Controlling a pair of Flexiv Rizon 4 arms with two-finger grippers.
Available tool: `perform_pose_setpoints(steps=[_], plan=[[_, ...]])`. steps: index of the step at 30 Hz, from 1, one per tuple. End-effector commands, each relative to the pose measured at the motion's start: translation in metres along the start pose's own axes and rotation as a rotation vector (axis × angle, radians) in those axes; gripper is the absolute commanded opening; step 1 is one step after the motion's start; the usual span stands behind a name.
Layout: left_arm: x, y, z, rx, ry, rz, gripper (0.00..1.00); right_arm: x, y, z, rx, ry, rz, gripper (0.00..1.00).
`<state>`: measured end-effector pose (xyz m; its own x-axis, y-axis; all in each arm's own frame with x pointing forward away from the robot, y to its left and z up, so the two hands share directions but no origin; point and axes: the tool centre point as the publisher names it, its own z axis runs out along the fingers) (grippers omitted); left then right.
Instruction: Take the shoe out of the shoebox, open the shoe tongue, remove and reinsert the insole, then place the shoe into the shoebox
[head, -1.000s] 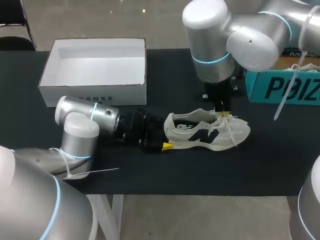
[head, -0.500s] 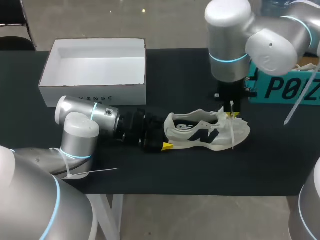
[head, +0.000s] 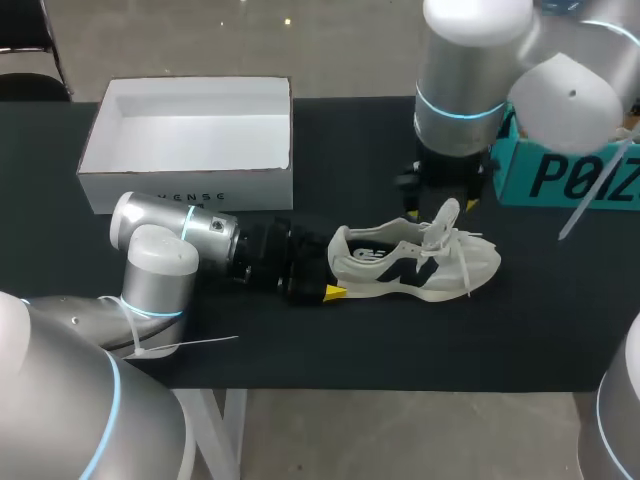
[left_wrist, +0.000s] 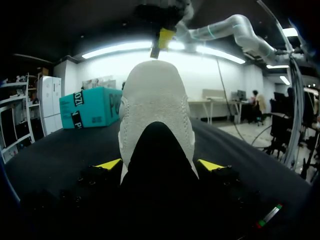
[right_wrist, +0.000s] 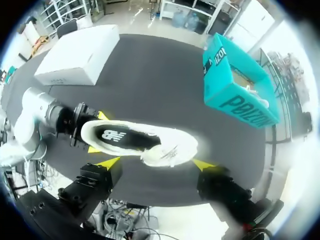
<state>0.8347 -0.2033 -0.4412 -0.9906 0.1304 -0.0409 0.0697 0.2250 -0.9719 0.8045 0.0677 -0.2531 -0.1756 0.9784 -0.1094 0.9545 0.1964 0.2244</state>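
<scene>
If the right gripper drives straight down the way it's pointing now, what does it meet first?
The shoe: its laced front sits straight under the right gripper, between the open fingers. The gap is hard to judge.

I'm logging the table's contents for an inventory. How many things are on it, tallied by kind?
Shoes: 1, the white shoe
Boxes: 2, the white shoebox and the teal box
Total: 3

Shoe (head: 415, 265) cream, black side logo; shoebox (head: 190, 186) white; table (head: 350, 345) black; carton (head: 560, 178) teal.
</scene>
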Motion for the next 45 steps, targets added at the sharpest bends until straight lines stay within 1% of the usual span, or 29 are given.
perform_pose_setpoints(steps=[1,2,12,30,31,33,34,35,37,38,39,40,42,44,45], plan=[[0.003,0.008,0.006,0.0,-0.003,0.0,0.0,0.039,-0.023,-0.006,0.074,0.202,-1.06,1.0],[0.003,0.008,0.006,0.0,-0.003,0.0,0.0,0.049,-0.029,-0.007,0.111,0.185,-1.094,1.0],[0.003,0.008,0.006,0.0,-0.003,0.0,0.0,0.049,-0.029,-0.007,0.144,0.233,-1.399,1.0],[0.003,0.008,0.006,0.0,-0.003,0.0,0.0,0.049,-0.029,-0.007,0.145,0.235,-1.409,1.0],[0.003,0.008,0.006,0.0,-0.003,0.0,0.0,0.048,-0.027,-0.005,0.15,0.25,-1.4,1.0],[0.003,0.008,0.006,0.0,-0.003,0.0,0.0,0.05,-0.025,-0.002,0.151,0.244,-1.401,1.0],[0.003,0.008,0.006,0.0,-0.003,0.0,0.0,0.051,-0.022,-0.001,0.166,0.234,-1.387,0.95],[0.003,0.008,0.006,0.0,-0.003,0.0,0.0,0.052,-0.02,0.001,0.189,0.226,-1.379,0.44],[0.003,0.008,0.006,0.0,-0.003,0.0,0.0,0.053,-0.016,0.004,0.224,0.217,-1.338,0.03],[0.003,0.008,0.006,0.0,-0.003,0.0,0.0,0.054,-0.014,0.007,0.26,0.2,-1.322,0.0],[0.003,0.008,0.006,0.0,-0.003,0.0,0.0,0.055,-0.012,0.009,0.279,0.187,-1.304,0.0],[0.003,0.008,0.006,0.0,-0.003,0.0,0.0,0.056,-0.01,0.01,0.28,0.185,-1.288,0.0],[0.003,0.008,0.006,0.0,-0.003,0.0,0.0,0.06,-0.006,0.015,0.333,0.156,-1.26,0.0],[0.003,0.008,0.006,0.0,-0.003,0.0,0.0,0.063,-0.002,0.021,0.347,0.152,-1.241,0.0],[0.003,0.008,0.006,0.0,-0.003,0.0,0.0,0.064,0.0,0.025,0.367,0.148,-1.233,0.0]])
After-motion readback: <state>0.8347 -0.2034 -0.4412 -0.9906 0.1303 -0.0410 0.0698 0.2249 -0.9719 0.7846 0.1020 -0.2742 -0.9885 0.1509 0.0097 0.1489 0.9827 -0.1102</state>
